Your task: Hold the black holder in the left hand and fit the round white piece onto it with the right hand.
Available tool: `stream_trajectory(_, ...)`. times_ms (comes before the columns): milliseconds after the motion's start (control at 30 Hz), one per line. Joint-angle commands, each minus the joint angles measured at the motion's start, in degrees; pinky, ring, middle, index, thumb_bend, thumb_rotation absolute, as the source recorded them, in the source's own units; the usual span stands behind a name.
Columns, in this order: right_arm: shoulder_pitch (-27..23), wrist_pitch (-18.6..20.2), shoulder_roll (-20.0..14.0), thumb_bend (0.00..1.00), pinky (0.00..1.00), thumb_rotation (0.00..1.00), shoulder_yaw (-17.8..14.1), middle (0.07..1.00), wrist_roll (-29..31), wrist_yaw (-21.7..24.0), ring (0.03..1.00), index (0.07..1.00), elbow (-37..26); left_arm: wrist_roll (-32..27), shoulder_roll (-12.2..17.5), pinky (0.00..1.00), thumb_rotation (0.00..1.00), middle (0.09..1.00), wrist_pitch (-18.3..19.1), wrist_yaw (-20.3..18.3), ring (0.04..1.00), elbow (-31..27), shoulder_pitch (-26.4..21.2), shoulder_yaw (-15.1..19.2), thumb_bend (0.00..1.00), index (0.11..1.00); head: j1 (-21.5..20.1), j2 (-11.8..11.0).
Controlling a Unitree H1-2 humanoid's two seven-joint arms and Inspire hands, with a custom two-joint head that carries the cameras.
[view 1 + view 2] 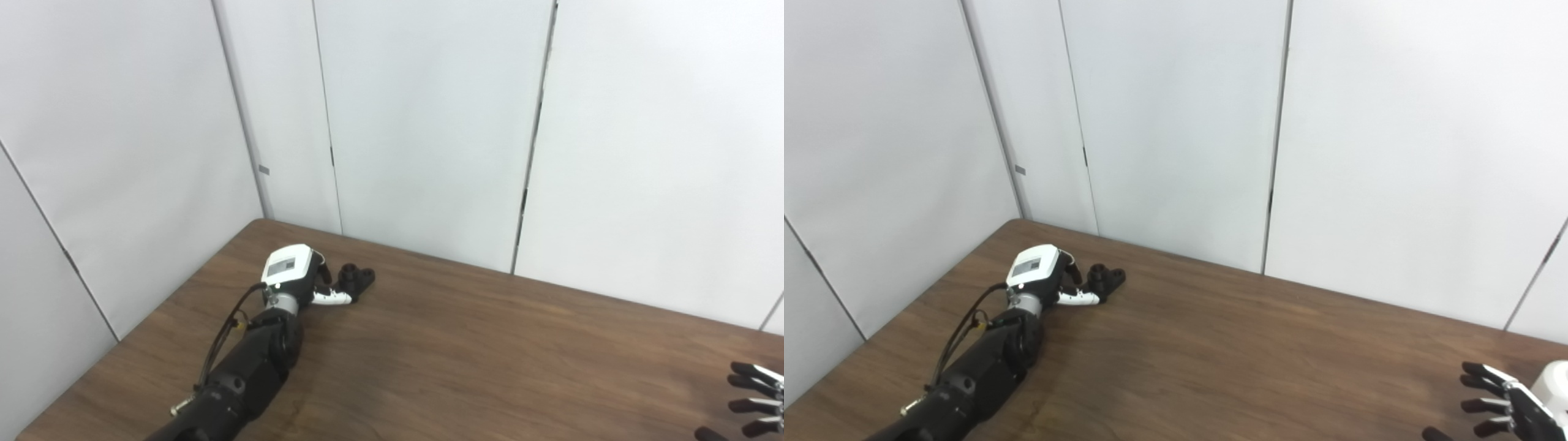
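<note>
Wood surface: dark brown wood-grain table [465, 355] filling the lower part of both views, with its far left corner tucked right into the walls.
Backdrop: plain white wall panels [429, 122] with thin dark seams running down them – nothing else back there.
Left arm: black forearm [245, 373] coming in from the bottom left, with a loose black cable looping along its side.
Left hand: white-backed robot left hand [297, 275] reached out to the far left part of the table, sitting low over the wood. Its fingers curl down toward the holder and the white-tipped thumb [334, 298] lies along the holder's near side. It looks like they're touching, but whether it actually has a grip I honestly can't tell from here.
Holder: small black plastic holder [357, 278] with a couple of round sockets on top, lying on the table just right of the left hand's fingers, close to the far edge.
Right hand: black-fingered robot right hand [1507, 404] poking in at the near right corner, well apart from the holder. Fingers [1482, 372] spread out and pointing left, nothing in them – wide open.
White piece: couldn't spot the round white piece in either view.
</note>
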Motion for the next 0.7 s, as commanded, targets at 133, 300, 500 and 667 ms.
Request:
stream_trajectory(133, -1.2, -1.5, -1.0, 0.60, 0.45, 0.34, -1.1, 0.727, 0.6, -0.6, 0.612, 0.746, -2.2, -1.4, 0.2, 0.67, 0.31, 0.788, -2.6, -4.3, 0.785, 2.3, -0.4, -2.3, 0.75, 0.510, -0.2, 0.1)
stream_trajectory(300, -1.2, -1.1, -1.0, 0.59, 0.46, 0.33, -1.4, 0.725, 0.7, -0.4, 0.610, 0.743, -2.7, -1.8, 0.3, 0.69, 0.18, 0.798, -4.1, -5.1, 0.806, 3.0, -0.5, -3.2, 0.63, 0.493, -0.3, 0.2)
stream_trajectory(500, -1.3, -1.2, -0.8, 0.60, 0.46, 0.32, -1.5, 0.724, 0.9, -0.3, 0.607, 0.738, -2.8, -0.4, 1.0, 0.77, 0.06, 0.815, -4.6, -7.8, 0.855, 2.2, -1.0, -6.3, 0.52, 0.481, -0.4, 0.4)
stream_trajectory(667, -1.2, -1.3, -1.0, 0.59, 0.46, 0.31, -1.4, 0.724, 0.6, -0.3, 0.612, 0.737, -2.7, 1.6, 2.5, 0.83, 0.07, 0.836, -3.5, -12.2, 0.878, 1.3, -2.1, -10.8, 0.52, 0.484, -0.4, 0.4)
